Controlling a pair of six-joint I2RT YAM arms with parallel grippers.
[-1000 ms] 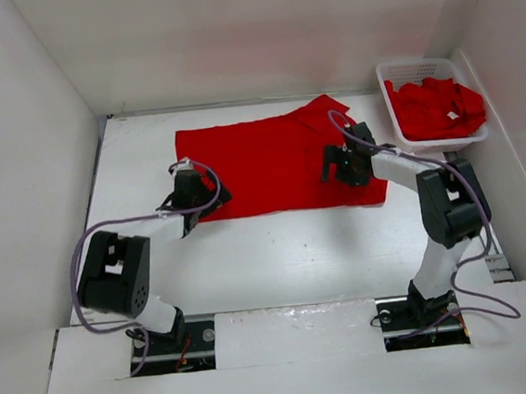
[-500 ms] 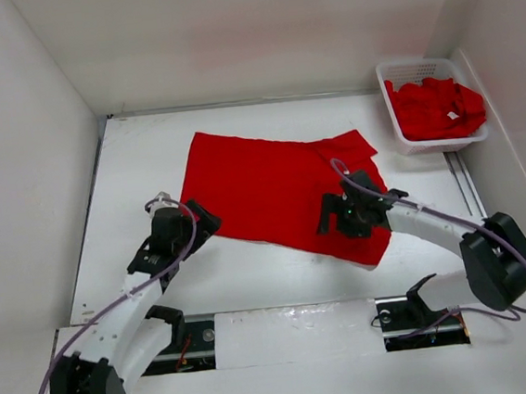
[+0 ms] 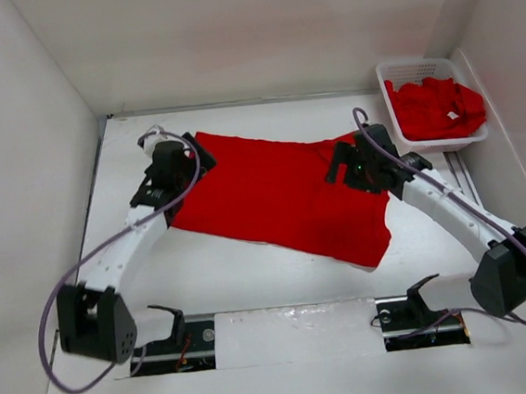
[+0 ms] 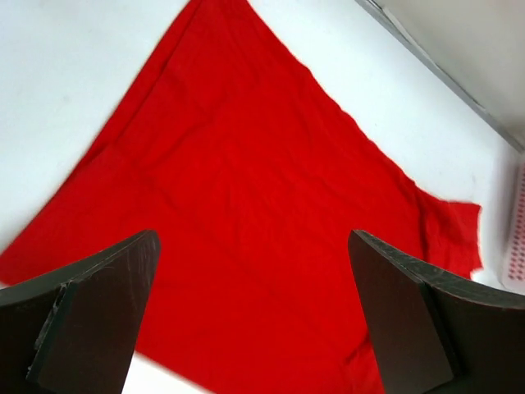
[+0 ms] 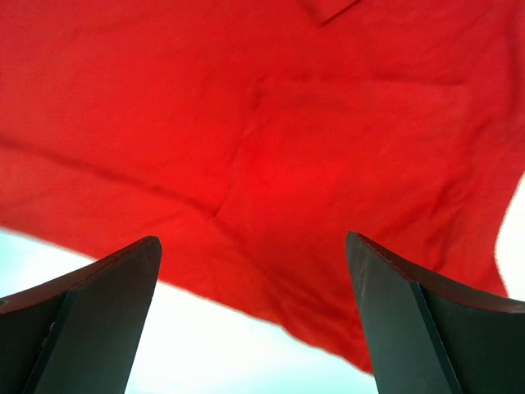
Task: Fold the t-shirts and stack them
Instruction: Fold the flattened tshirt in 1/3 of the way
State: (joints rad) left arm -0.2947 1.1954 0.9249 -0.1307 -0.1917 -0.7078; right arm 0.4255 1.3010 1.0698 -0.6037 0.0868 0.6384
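A red t-shirt (image 3: 281,195) lies spread flat and skewed on the white table, its near corner toward the front right. It fills the left wrist view (image 4: 246,189) and the right wrist view (image 5: 271,139). My left gripper (image 3: 172,165) hovers over the shirt's far left edge, open and empty (image 4: 250,320). My right gripper (image 3: 355,164) hovers over the shirt's far right part, open and empty (image 5: 254,320). More red shirts (image 3: 436,106) lie crumpled in the basket, one showing a small white tag.
A white slotted basket (image 3: 385,87) stands at the back right corner. White walls enclose the table on the left, back and right. A metal rail (image 3: 467,187) runs along the table's right side.
Both arms have moved up and now hover over the shirt's far part. The shirt lies about as it did half a second ago.
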